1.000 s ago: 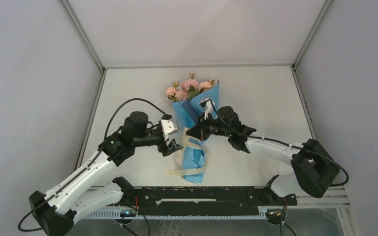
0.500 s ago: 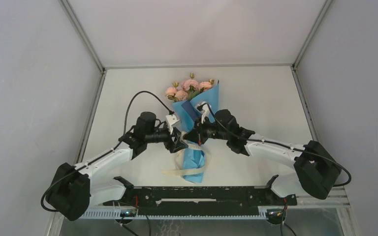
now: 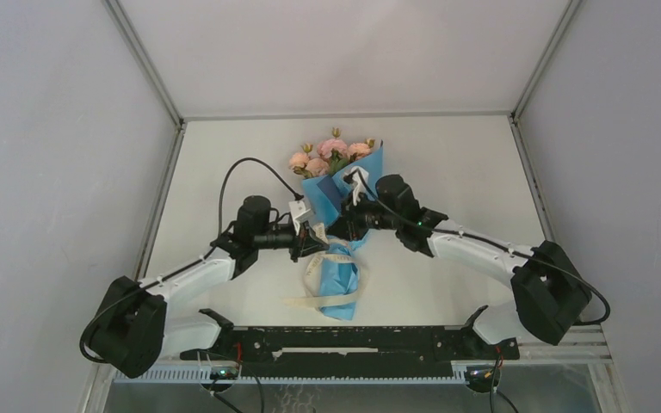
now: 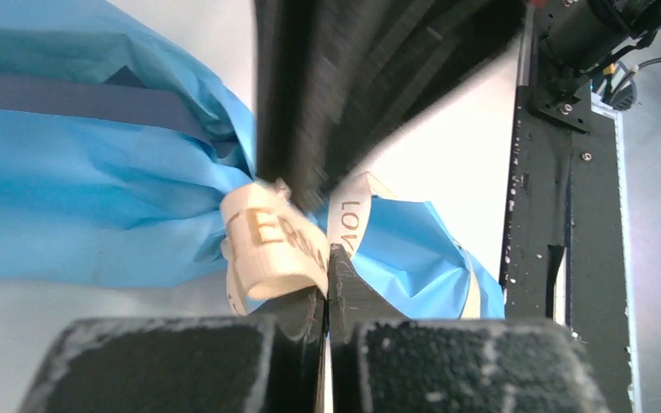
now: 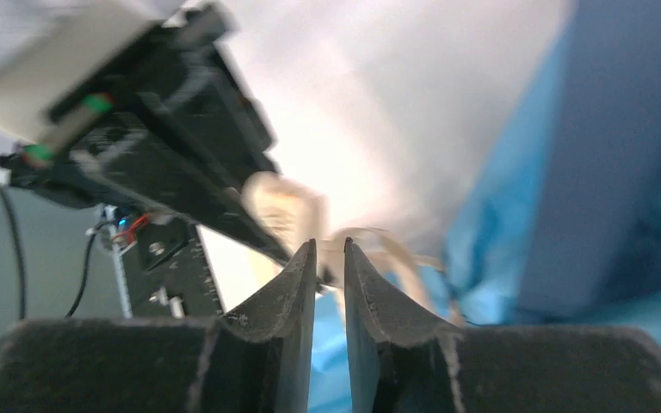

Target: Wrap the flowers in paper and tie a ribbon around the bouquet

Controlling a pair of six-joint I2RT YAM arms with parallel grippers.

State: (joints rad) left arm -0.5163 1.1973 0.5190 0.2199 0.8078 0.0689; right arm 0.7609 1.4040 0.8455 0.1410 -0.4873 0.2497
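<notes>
Overhead, grey walls (image 3: 52, 172) box a pale table (image 3: 469, 176); left end effector (image 4: 328, 262) is closed, right end effector (image 5: 330, 251) barely parted.

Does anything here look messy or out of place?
The long cream-beige ribbon looks untidy: it bunches in a loose loop at the waist of the light blue paper bouquet, its ends sprawling on the table beside the crumpled narrow end.

Enclosure seen from above. A matte white table top (image 3: 465, 172) is bounded by a plain grey left panel (image 3: 43, 172), right panel (image 3: 620, 129) and back panel (image 3: 344, 52). Aluminium struts (image 3: 142, 60) mark the two far corners. A black rail (image 3: 353, 342) runs along the near edge. Lighting is even and diffuse, with soft shadows.
</notes>
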